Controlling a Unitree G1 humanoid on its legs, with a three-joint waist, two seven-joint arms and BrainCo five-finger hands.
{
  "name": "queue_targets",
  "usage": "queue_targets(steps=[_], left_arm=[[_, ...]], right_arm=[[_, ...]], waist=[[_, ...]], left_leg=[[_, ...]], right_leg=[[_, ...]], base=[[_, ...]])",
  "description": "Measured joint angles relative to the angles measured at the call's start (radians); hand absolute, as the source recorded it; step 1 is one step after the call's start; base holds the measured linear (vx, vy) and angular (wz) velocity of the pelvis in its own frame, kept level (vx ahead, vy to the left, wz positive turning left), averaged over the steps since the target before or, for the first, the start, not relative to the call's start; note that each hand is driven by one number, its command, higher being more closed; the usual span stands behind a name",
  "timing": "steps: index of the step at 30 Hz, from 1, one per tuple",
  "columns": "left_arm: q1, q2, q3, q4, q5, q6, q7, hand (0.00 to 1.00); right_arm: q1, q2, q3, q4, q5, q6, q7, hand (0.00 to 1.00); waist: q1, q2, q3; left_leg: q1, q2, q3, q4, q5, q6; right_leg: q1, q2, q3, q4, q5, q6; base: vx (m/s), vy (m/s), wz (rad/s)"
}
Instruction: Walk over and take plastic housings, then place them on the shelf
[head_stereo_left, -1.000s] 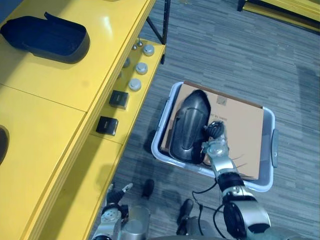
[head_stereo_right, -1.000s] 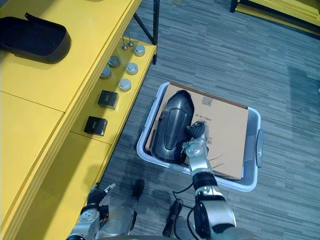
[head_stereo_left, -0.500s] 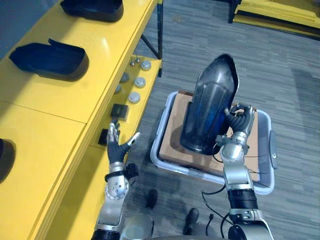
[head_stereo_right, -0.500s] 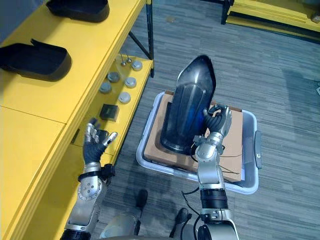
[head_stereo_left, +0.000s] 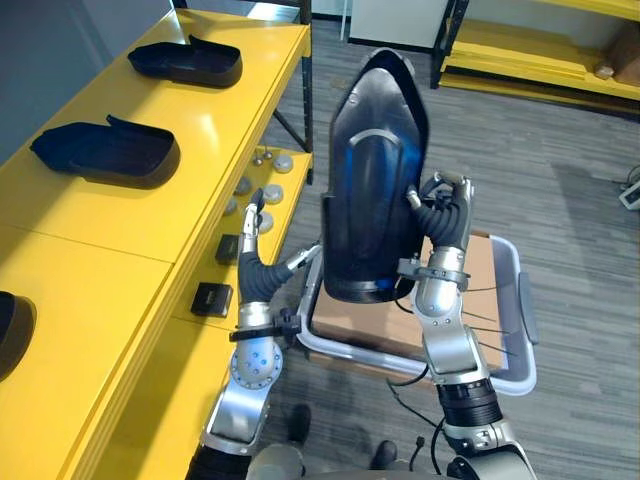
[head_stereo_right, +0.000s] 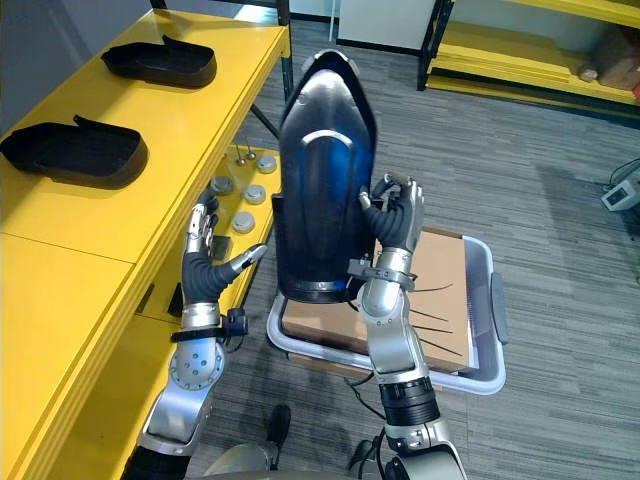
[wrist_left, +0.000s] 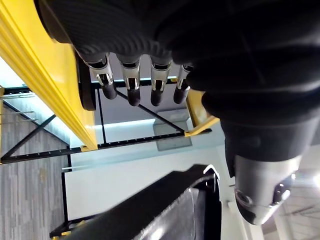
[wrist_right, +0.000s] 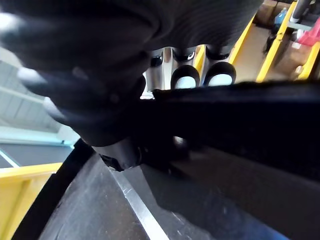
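eyes: right hand (head_stereo_left: 445, 215) up, fingers curled round upright black housing (head_stereo_left: 375, 180) over grey bin (head_stereo_left: 527, 310) holding cardboard (head_stereo_left: 485, 300); left hand (head_stereo_left: 262, 268) just beside housing, fingers spread, by yellow shelf (head_stereo_left: 130, 215) | left wrist: fingers straight, holding nothing | right wrist: fingers clamp housing edge

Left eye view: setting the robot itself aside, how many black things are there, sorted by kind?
Black plastic housings: 4 (one gripped upright in the right hand, three lying on the yellow shelf, one of those cut off by the view's edge)
Small black square boxes: 2
Total: 6
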Motion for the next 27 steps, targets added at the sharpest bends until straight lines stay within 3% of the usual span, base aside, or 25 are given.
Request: queue_targets(steps=[8, 9, 14, 15, 27], left_arm=[[-0.019, -0.001, -0.018, 0.028, 0.013, 0.045, 0.007, 0.00], [-0.019, -0.001, -0.018, 0.033, 0.007, 0.046, 0.007, 1.00], [-0.019, -0.001, -0.020, 0.053, -0.026, 0.052, 0.022, 1.00], [-0.019, -0.001, -0.020, 0.055, -0.044, 0.052, 0.023, 1.00], [0.010, 0.005, 0.025, 0.091, -0.111, 0.058, 0.023, 1.00]], right_arm=[[-0.007, 0.008, 0.076, -0.063, 0.072, -0.024, 0.001, 1.00], [-0.007, 0.008, 0.077, -0.063, 0.082, -0.025, 0.002, 1.00], [-0.006, 0.008, 0.088, -0.063, 0.113, -0.039, 0.015, 1.00], [-0.006, 0.007, 0.094, -0.063, 0.120, -0.048, 0.015, 0.00], [0.037, -0.021, 0.153, -0.095, 0.304, -0.157, 0.085, 0.00]], waist=[[-0.025, -0.005, -0.032], [-0.025, -0.005, -0.032], [-0.024, -0.006, -0.032], [-0.025, -0.006, -0.033], [-0.026, -0.011, -0.064]], left_leg=[[0.020, 0.006, 0.031, -0.019, 0.000, 0.000], [0.020, 0.008, 0.034, -0.019, 0.000, 0.000], [0.023, 0.010, 0.039, -0.019, 0.000, 0.000], [0.023, 0.010, 0.040, -0.019, 0.000, 0.000], [0.027, 0.011, 0.050, -0.020, 0.000, 0.000]], right_leg=[[-0.002, 0.002, 0.029, -0.002, 0.003, 0.000], [-0.003, 0.003, 0.030, -0.002, 0.003, 0.000], [-0.003, 0.005, 0.037, -0.002, 0.004, -0.001], [-0.003, 0.005, 0.040, -0.003, 0.004, -0.001], [-0.005, 0.004, 0.051, -0.002, 0.006, -0.001]], base=[[-0.01, 0.006, -0.11], [-0.01, -0.002, -0.05], [-0.01, -0.002, -0.02], [-0.01, 0.000, -0.05], [0.00, 0.000, -0.02]])
